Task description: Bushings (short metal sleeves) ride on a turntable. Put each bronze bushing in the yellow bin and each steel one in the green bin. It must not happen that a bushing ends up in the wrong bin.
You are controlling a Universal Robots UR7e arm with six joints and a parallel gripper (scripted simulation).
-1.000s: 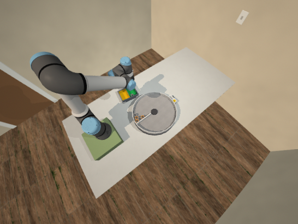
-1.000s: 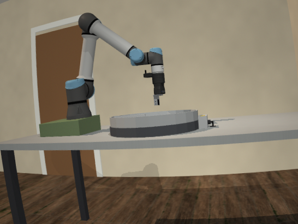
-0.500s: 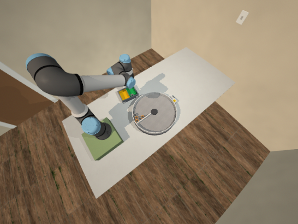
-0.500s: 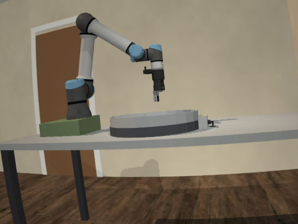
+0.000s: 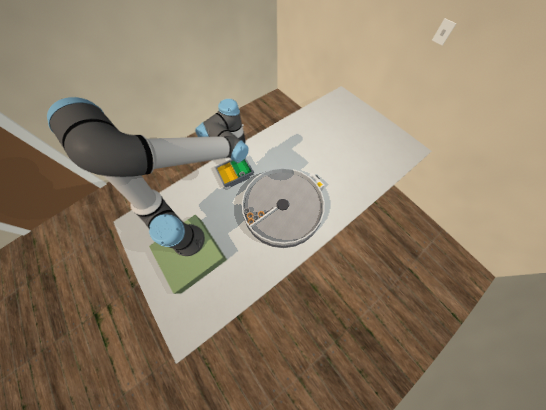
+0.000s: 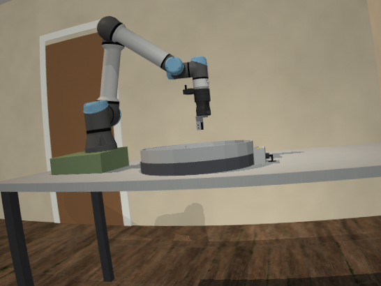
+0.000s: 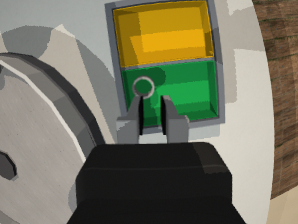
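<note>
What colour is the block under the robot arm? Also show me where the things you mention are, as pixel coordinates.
The block (image 5: 172, 272) (image 6: 77, 164) is green, seen best in the top view.

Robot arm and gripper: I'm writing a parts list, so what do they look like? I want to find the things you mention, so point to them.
The arm (image 5: 190, 150) (image 6: 141, 43) has light grey tubes, dark grey joints and light blue caps. The gripper (image 6: 199, 128) (image 7: 152, 107) has a black body and two grey fingers with black inner pads. No cables show along the arm.

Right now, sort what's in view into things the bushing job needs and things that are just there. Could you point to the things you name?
Part of the job:
- gripper (image 6: 199, 128) (image 7: 152, 107)
- turntable (image 5: 300, 220) (image 6: 195, 157) (image 7: 35, 127)
- bronze and gray bushings at its bar
- yellow bin (image 5: 226, 173) (image 7: 172, 40)
- green bin (image 5: 242, 166) (image 7: 190, 95)
- gray ring-shaped bushing in it (image 7: 135, 93)

Just there:
- wall plate (image 5: 438, 39)
- brown door (image 6: 75, 87)
</note>
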